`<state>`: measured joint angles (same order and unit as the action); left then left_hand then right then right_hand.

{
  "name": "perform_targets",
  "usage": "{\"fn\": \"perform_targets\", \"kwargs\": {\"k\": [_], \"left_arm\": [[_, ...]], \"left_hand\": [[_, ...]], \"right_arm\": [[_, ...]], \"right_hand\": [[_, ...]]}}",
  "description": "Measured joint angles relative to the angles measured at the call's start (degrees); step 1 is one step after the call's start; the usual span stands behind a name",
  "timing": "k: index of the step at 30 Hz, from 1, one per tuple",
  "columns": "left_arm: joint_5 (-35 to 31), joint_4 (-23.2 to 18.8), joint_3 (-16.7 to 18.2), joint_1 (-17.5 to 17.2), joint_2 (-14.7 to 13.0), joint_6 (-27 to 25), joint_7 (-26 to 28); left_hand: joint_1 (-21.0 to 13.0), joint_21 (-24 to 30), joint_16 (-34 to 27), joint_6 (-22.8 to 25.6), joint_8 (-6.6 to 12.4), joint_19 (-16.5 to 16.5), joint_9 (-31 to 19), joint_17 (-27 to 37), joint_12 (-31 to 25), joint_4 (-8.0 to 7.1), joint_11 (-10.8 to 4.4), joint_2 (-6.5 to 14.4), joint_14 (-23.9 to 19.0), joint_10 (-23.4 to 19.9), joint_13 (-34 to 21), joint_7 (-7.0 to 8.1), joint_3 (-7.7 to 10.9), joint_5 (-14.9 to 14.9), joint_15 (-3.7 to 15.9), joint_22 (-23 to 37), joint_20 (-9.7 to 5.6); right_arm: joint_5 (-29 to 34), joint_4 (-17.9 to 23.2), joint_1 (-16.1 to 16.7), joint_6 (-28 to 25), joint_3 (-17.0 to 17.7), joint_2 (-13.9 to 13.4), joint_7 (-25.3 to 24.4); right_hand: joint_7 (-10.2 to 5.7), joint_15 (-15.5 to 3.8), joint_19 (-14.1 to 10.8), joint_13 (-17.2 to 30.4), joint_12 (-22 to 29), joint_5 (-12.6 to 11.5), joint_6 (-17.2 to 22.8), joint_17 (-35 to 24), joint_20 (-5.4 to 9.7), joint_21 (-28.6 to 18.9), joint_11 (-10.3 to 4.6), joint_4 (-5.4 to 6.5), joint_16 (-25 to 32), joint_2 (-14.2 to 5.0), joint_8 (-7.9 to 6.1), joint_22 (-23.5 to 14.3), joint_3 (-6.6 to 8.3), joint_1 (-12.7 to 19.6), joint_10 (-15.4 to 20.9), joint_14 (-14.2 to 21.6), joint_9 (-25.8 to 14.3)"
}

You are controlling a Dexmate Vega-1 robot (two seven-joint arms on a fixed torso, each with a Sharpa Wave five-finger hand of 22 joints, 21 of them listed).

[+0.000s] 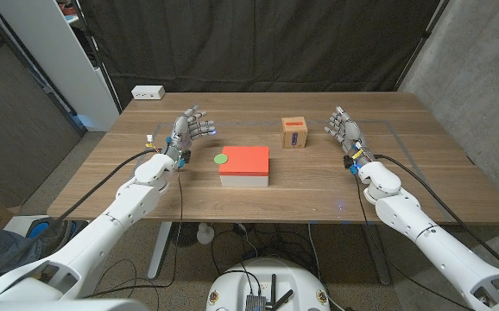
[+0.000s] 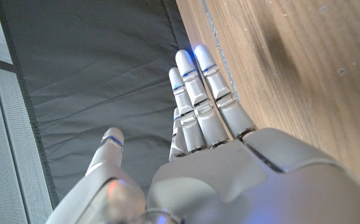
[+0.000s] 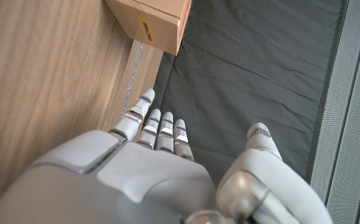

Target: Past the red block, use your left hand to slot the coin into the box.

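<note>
Looking down from the head view: left robot hand (image 1: pixel 191 130) raised over the wooden table (image 1: pixel 146 186), fingers spread apart, holding nothing. Small flat green coin (image 1: pixel 221 159) just to the inner side of that robot hand, a little nearer the robot, lying on the edge of the flat red-topped block on a white base (image 1: pixel 244 165). Small brown cardboard box with a red-rimmed slot on its top (image 1: pixel 294 133) beyond the block, nearer the right robot hand (image 1: pixel 344 131) than the left. Right robot hand also up, fingers parted, empty, just beside the box on its outer side. White power strip (image 1: pixel 148 92) at the table's far corner, beyond the left robot hand.

Turning to the left wrist view: left robot hand (image 2: pixel 198 143) with fingers straight and thumb held apart, wood grain alongside, dark curtain (image 2: pixel 93 68) behind.

Turning to the right wrist view: right robot hand (image 3: pixel 167 168) with fingers straight and together, thumb apart, nothing held; cardboard box (image 3: pixel 158 15) ahead of the fingertips, not touching.
</note>
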<state>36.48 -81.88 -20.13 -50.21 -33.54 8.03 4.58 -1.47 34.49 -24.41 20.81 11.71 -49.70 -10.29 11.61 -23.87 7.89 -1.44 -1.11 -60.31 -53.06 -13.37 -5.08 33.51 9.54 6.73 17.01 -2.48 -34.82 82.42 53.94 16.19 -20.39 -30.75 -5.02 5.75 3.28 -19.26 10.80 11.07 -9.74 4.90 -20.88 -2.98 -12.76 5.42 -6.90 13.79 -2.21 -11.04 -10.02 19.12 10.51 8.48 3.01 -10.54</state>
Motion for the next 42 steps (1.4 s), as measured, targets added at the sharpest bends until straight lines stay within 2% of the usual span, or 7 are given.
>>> {"fn": "perform_targets", "kwargs": {"k": [8,12,20,28,33,38,42], "left_arm": [[0.4,-2.5,0.6,-1.0,-1.4,-2.6,1.8],[1.1,-3.4,1.0,-1.5,-1.8,-3.7,2.2],[2.6,-4.8,1.5,-2.2,-2.4,-6.0,2.5],[5.4,-7.9,2.5,-3.7,-3.7,-9.7,3.1],[7.6,-10.2,3.3,-4.8,-4.4,-12.3,4.1],[9.5,-12.9,4.4,-6.3,-5.0,-14.9,6.6],[10.7,-14.8,5.2,-7.3,-5.4,-16.8,9.3]], "left_hand": [[0.5,8.0,-5.7,10.2,1.39,-10.9,0.0,1.1,-6.7,-0.95,-4.66,-0.5,-15.1,-20.8,-2.8,-0.91,-0.15,0.2,4.77,2.3,-5.23],[1.0,10.9,-9.3,13.4,1.44,-13.9,0.0,2.7,-10.7,-1.27,-6.03,-0.1,-19.9,-27.2,-5.3,-1.12,0.17,0.2,5.5,3.8,-7.25],[1.2,18.2,-24.8,18.3,0.26,-19.5,0.0,8.8,-27.6,-2.11,-8.33,0.2,-20.8,-29.0,-10.0,-1.15,0.59,0.2,5.46,9.5,-9.63],[-1.9,22.4,-34.1,20.8,0.26,-24.4,0.0,11.6,-36.3,1.31,-8.92,-1.5,-21.1,-29.0,-11.7,-0.95,2.84,0.4,5.77,12.5,-9.93],[-7.6,23.0,-37.1,22.4,0.26,-25.0,0.0,10.4,-39.1,3.12,-9.13,-2.1,-20.9,-28.8,-10.5,-0.11,4.69,0.6,5.56,13.0,-9.92],[-16.8,24.8,-40.9,25.7,0.68,-25.0,-0.1,7.7,-43.5,3.17,-9.28,-3.3,-20.9,-28.9,-8.9,0.86,6.82,1.1,5.55,14.4,-9.92],[-25.7,35.5,-50.4,27.7,0.69,-21.5,-0.7,7.0,-51.3,2.35,-9.65,-4.7,-20.9,-28.7,-8.6,1.63,7.9,1.7,5.55,31.3,-9.7]], "right_arm": [[0.4,0.5,0.4,0.1,-0.1,0.2,-0.7],[0.6,0.8,0.6,0.1,-0.1,0.2,-1.1],[0.7,1.4,0.9,0.1,-0.1,0.2,-1.5],[0.9,2.0,1.4,0.0,-0.1,0.0,-1.9],[1.0,2.4,1.8,-0.1,-0.1,0.0,-2.2],[1.1,3.0,2.2,-0.4,-0.1,-0.2,-2.5],[1.3,3.4,2.4,-0.6,-0.1,-0.4,-2.7]], "right_hand": [[-0.3,0.0,-0.1,0.0,0.0,0.0,0.3,0.0,-0.09,0.0,0.0,0.0,0.0,-0.6,0.0,0.0,0.0,0.0,0.0,0.0,0.0],[-0.3,0.0,-0.1,0.0,0.0,0.0,0.3,0.0,-0.09,0.0,0.0,0.0,0.0,-0.6,0.0,0.0,0.0,0.0,0.0,0.0,0.0],[-0.3,0.0,-0.1,0.0,0.0,0.0,0.3,0.0,-0.09,0.3,0.0,0.0,0.0,-0.6,0.0,0.0,0.0,0.0,0.0,0.0,0.0],[-0.3,0.0,-0.4,0.0,0.0,0.0,0.3,0.2,-0.4,0.3,0.0,0.0,0.0,-0.6,0.0,0.0,0.0,0.0,0.0,0.0,0.0],[-0.3,0.0,-0.6,0.0,0.0,0.0,0.3,0.2,-1.03,0.3,0.23,-0.19,0.0,-0.6,0.0,0.0,-0.19,0.0,0.2,0.0,0.0],[-0.3,0.0,-0.6,0.0,0.0,0.0,0.3,0.2,-1.64,0.3,0.22,-0.23,0.0,-0.6,0.0,0.0,-0.24,0.0,0.2,0.0,0.0],[-0.3,0.0,-0.6,0.0,0.0,0.0,0.3,0.2,-1.64,0.5,0.22,-0.23,0.0,-0.6,0.0,0.0,-0.24,0.0,0.2,0.0,0.0]]}}
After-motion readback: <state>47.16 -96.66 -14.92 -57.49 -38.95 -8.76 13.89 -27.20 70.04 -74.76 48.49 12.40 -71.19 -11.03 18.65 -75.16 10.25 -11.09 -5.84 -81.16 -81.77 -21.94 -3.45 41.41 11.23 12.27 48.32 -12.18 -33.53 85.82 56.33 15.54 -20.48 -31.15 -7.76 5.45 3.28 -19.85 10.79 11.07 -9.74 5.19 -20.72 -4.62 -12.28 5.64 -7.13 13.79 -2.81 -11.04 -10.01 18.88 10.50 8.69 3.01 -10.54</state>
